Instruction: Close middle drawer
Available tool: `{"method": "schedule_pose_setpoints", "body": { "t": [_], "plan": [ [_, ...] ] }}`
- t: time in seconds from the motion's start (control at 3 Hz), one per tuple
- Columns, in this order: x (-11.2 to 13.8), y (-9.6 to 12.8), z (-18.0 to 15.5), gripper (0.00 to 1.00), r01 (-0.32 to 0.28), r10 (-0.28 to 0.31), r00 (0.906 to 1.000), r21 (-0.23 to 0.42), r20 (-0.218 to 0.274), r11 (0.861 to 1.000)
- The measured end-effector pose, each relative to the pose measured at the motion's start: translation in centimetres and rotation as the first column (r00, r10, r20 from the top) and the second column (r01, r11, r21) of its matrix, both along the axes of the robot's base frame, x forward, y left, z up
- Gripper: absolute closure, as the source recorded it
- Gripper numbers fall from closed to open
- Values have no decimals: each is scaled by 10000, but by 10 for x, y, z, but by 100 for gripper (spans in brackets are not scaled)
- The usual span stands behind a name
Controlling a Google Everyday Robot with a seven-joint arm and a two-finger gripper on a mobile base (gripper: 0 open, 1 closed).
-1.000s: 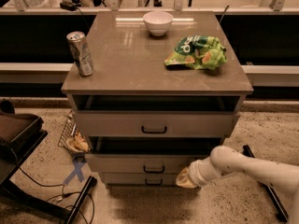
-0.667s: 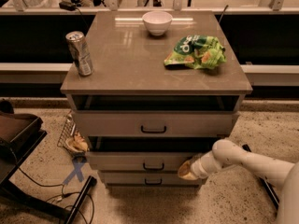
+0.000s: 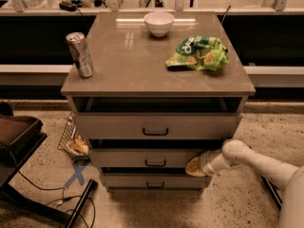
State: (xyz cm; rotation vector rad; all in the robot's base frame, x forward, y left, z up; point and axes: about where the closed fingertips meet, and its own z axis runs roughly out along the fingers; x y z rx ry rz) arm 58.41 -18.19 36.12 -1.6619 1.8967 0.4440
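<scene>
At the far left a dark stand (image 3: 19, 137) stood on the speckled floor, with cables trailing beneath it, and just beside the cabinet lay a wire basket (image 3: 70, 141) and a blue tape cross (image 3: 76, 175). On the bench (image 3: 133, 68), a silver can (image 3: 80, 54) stood upright near the left edge, a white bowl (image 3: 159, 23) sat at the back near the middle, and a crumpled green snack bag (image 3: 197, 53) lay toward the right. Below the top were 3 fronts, each with a small black bar handle. The top drawer (image 3: 118, 126) stood pulled out, a dark gap showing above it. The middle drawer (image 3: 137, 158), second of the 3, sat under it, projecting less than the top one, with a dark slot visible over its front and its handle (image 3: 156, 163) at the centre. The bottom drawer (image 3: 128, 180) lay lowest and slightly narrower. At the right end of the middle drawer's front was the claw (image 3: 194, 166), touching or just short of that front; whether it was open or closed could not be told, and it had hold of nothing that could be seen. The white arm (image 3: 251, 160) reached in from the lower right.
</scene>
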Motion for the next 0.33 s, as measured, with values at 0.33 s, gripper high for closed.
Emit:
{"method": "schedule_pose_setpoints", "body": {
  "t": [0.33],
  "plan": [
    [-10, 1, 0, 100, 0, 0, 10000, 0, -2, 10000]
  ]
}}
